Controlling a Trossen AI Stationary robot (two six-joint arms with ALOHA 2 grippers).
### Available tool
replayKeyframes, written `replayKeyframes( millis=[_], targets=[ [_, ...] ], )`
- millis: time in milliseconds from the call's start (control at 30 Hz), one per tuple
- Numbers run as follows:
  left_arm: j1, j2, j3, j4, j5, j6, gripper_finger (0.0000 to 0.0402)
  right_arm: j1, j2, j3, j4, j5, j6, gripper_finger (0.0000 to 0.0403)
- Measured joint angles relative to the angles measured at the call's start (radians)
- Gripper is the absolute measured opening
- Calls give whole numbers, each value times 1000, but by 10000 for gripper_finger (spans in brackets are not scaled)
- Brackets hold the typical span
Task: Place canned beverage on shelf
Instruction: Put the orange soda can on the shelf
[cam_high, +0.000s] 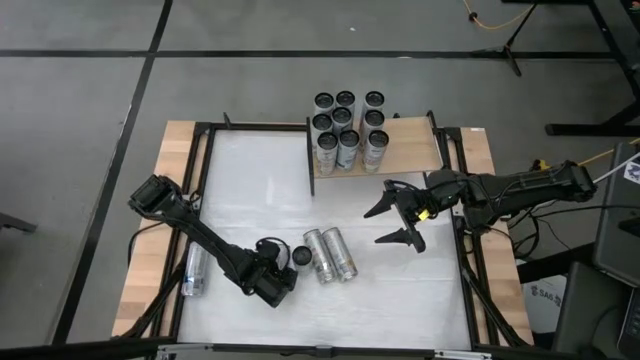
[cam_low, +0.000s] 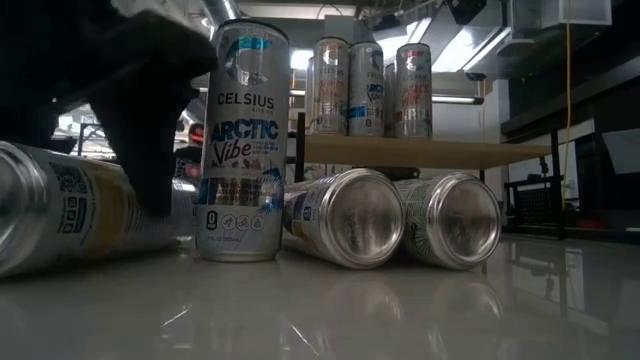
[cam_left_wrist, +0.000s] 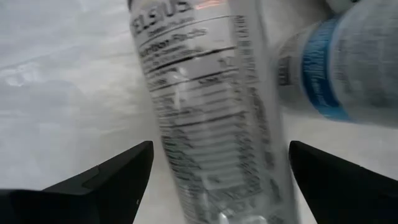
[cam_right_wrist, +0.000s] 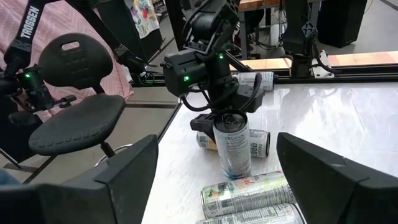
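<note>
An upright Celsius can (cam_low: 240, 150) stands on its base on the white tabletop, near the table's near left. My left gripper (cam_high: 292, 262) is open and comes down over another can, lying on its side just left of this one. Its two fingers stand on either side of the lying can with a gap showing at each. The right wrist view shows the same gripper behind the upright can, over the lying one. The pale wooden shelf (cam_high: 410, 150) stands at the far side with several upright cans on it. My right gripper (cam_high: 402, 218) hangs open in front of the shelf, holding nothing.
Two cans (cam_high: 330, 255) lie on their sides just right of the upright one, ends toward the near edge (cam_low: 400, 218). Another can (cam_high: 195, 270) lies at the table's left edge. A black chair (cam_right_wrist: 74, 93) and a pink cloth (cam_right_wrist: 18, 43) show beyond the table.
</note>
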Motion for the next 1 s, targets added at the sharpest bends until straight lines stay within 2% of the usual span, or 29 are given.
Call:
replayKeyframes(
  millis=[200, 600, 1000],
  targets=[
    [0, 0, -17, 8, -1, 0, 344, 0, 0, 0, 0, 0, 0, 317],
    [0, 0, -17, -6, -23, 1, 233, 0, 0, 0, 0, 0, 0, 317],
    [0, -1, -17, -25, -94, -2, 234, 0, 0, 0, 0, 0, 0, 317]
  ],
)
